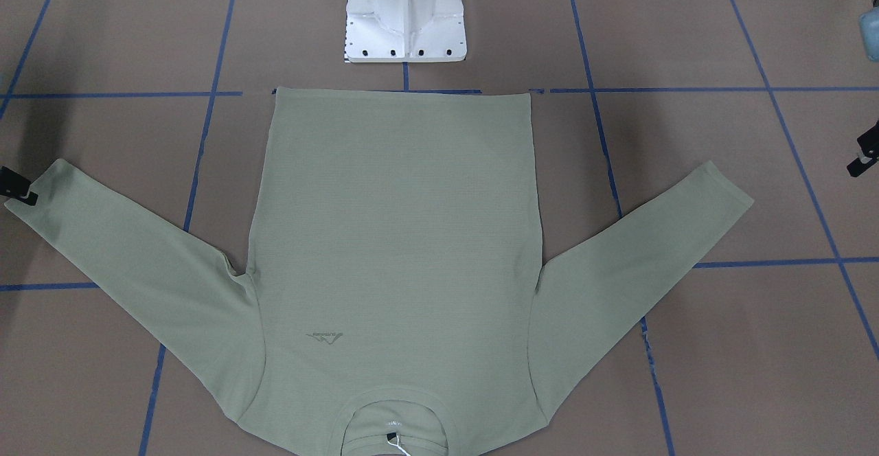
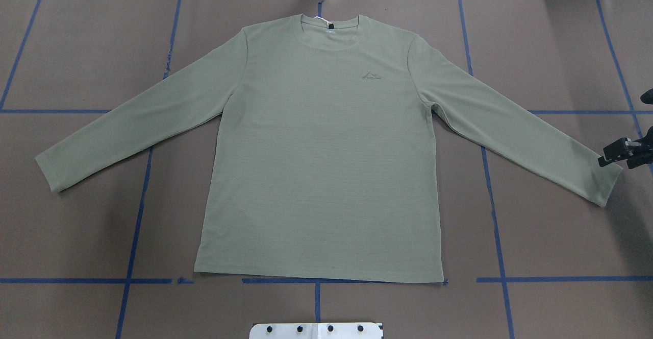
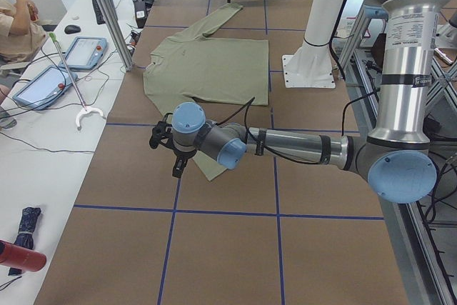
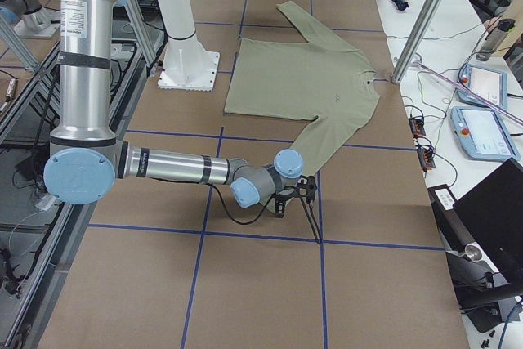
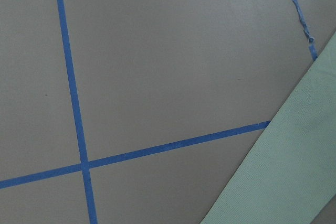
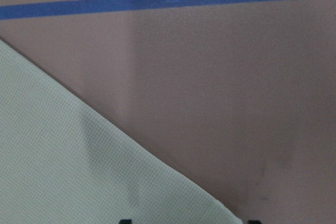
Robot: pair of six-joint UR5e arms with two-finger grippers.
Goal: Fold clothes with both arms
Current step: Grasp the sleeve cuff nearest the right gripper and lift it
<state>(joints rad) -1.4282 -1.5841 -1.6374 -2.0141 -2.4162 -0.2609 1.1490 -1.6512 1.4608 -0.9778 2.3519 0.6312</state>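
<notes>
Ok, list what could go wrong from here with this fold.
1. The right pincer sits open at the very corner of the right cuff of the shirt; closing there may catch only an edge and slip.
2. The left pincer hangs well away from the other cuff, over the table; lifting one sleeve alone could drag the flat body askew.

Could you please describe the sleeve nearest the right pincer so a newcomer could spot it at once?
On the brown table with blue tape lines, a sage-green shirt lies flat, collar away from the robot. The sleeve slants out on the overhead view's right. Unlike the other sleeve, it is on the side of the chest logo, with the black right pincer at its cuff.
</notes>
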